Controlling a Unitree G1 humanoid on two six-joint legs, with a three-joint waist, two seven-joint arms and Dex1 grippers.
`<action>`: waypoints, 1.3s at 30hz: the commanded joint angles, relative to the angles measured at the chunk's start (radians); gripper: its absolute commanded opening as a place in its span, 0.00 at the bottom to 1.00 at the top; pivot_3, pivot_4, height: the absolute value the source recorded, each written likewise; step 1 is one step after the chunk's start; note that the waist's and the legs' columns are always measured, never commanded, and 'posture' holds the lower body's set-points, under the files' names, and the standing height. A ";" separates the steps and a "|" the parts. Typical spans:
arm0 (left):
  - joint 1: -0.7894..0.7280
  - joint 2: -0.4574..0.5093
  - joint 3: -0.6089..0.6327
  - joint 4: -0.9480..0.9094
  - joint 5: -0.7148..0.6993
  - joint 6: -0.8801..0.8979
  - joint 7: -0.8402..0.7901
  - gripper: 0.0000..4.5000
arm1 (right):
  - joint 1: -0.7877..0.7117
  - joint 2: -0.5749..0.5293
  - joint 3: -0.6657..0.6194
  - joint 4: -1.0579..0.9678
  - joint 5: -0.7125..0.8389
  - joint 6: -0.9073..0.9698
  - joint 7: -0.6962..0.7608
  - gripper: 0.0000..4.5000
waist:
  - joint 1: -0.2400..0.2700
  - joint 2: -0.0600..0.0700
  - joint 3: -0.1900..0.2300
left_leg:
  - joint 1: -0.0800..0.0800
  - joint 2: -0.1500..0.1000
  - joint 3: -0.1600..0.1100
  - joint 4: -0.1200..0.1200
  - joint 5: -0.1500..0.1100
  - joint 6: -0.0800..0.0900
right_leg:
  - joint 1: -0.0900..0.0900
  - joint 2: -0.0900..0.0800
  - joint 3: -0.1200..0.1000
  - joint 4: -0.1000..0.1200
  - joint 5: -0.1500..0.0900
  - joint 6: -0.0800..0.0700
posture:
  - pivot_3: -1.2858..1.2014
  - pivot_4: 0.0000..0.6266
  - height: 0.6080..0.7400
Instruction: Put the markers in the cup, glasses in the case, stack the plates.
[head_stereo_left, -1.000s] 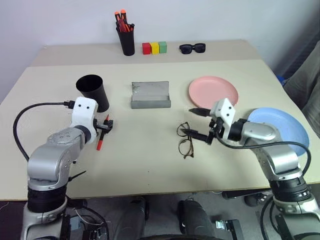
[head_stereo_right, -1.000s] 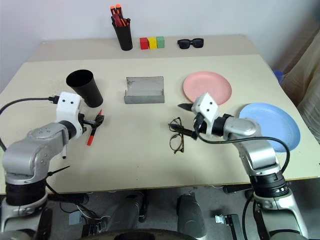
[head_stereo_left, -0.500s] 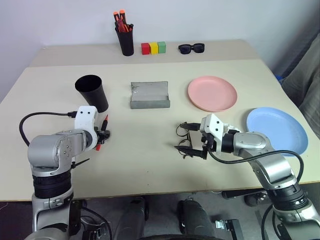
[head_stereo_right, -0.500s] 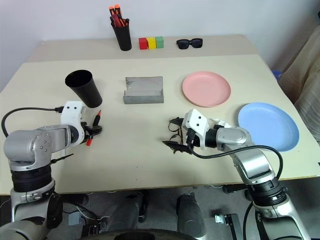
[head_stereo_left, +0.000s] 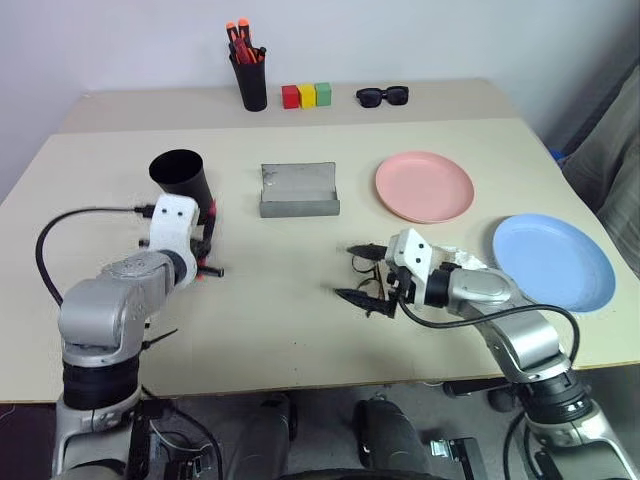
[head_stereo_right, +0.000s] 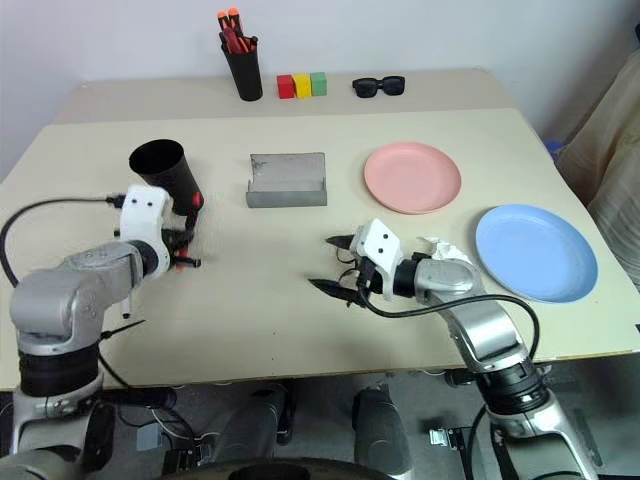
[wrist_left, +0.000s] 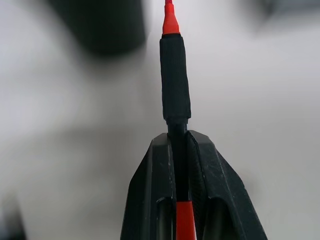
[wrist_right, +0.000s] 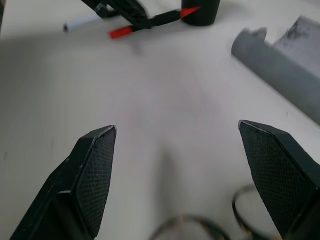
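Beige desk (head_stereo_left: 300, 320) against a plain wall, robot working from the near edge. Closest to that edge, the right gripper (head_stereo_left: 362, 272) sits with its fingers spread wide around the glasses (head_stereo_left: 366, 285), which lie on the desk near the middle, not picked up as far as I can see. Over on the left side, the left gripper (head_stereo_left: 206, 248) is pinching the marker (wrist_left: 175, 90) and holding it up just beside the cup (head_stereo_left: 183, 180), which sits nearer the left edge. Blue plate (head_stereo_left: 555, 262) is by the right edge, pink plate (head_stereo_left: 424, 186) a bit further back, well apart, so no stacking yet. Grey case (head_stereo_left: 299, 190) sits open mid-desk, empty. At the far edge: pen holder (head_stereo_left: 251, 82), colored blocks (head_stereo_left: 307, 95), sunglasses (head_stereo_left: 383, 96). So basically nothing's finished, with the marker looking closest.
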 joint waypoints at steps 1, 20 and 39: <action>0.022 -0.028 0.027 -0.082 -0.009 -0.294 -0.085 0.01 | -0.023 0.034 -0.028 -0.029 0.019 0.008 -0.041 0.89 | 0.003 0.000 0.000 | 0.000 0.000 0.000 0.000 0.000 0.000 | 0.000 0.000 0.000 0.000 0.000 0.000 | 0.52 0.24 1.00; -0.228 -0.151 0.058 0.505 0.338 -1.003 0.305 0.01 | -0.177 0.342 -0.065 0.064 0.049 -0.098 -0.230 0.89 | 0.021 0.000 0.000 | 0.000 -0.003 0.003 0.000 0.001 0.000 | 0.000 0.002 -0.001 0.001 0.003 0.004 | 0.52 0.24 1.00; -0.238 -0.203 0.040 0.660 0.348 -1.129 0.305 0.69 | -0.156 0.362 -0.036 0.043 0.052 -0.099 -0.231 0.89 | 0.012 0.000 0.000 | 0.000 -0.003 0.003 0.000 0.001 0.000 | 0.000 0.002 -0.001 0.002 0.004 0.006 | 0.52 0.24 1.00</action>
